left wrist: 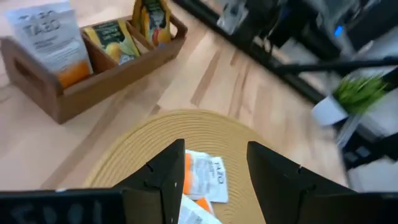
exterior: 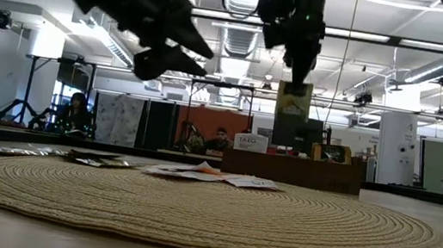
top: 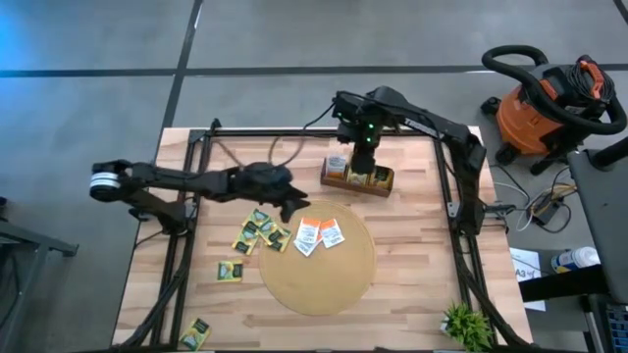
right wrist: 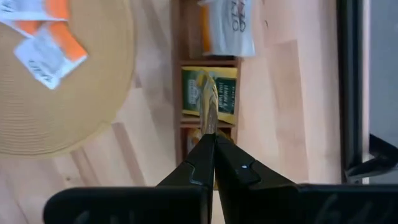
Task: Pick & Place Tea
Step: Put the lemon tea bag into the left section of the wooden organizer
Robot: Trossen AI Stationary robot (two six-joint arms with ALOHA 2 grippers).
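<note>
Several tea sachets lie flat on the table. Orange-and-white ones point(top: 319, 233) are on the round tan mat point(top: 319, 279), and yellow-green ones point(top: 257, 231) lie beside it. My left gripper point(left wrist: 214, 168) hovers part open over the mat's back edge, behind the orange-and-white sachets point(left wrist: 205, 177), slanting down and touching nothing. My right gripper point(right wrist: 214, 140) points down over the wooden box point(top: 358, 178), shut on a yellow-green sachet point(exterior: 292, 101). More sachets stand upright in the box's compartments point(left wrist: 115, 40). My right gripper pinches the yellow-green sachet by its upper edge point(right wrist: 209, 127) between its two fingertips, coming from above and pointing down. The sachet hangs upright below the fingers, seen edge-on, over the box's middle compartment point(right wrist: 208, 93).
Two more yellow-green sachets lie alone near the table's left front point(top: 229, 272) point(top: 195, 333). A small green plant point(top: 466, 324) stands at the front right corner. An orange shop vacuum point(top: 540, 108) sits on the floor beyond the table's right side.
</note>
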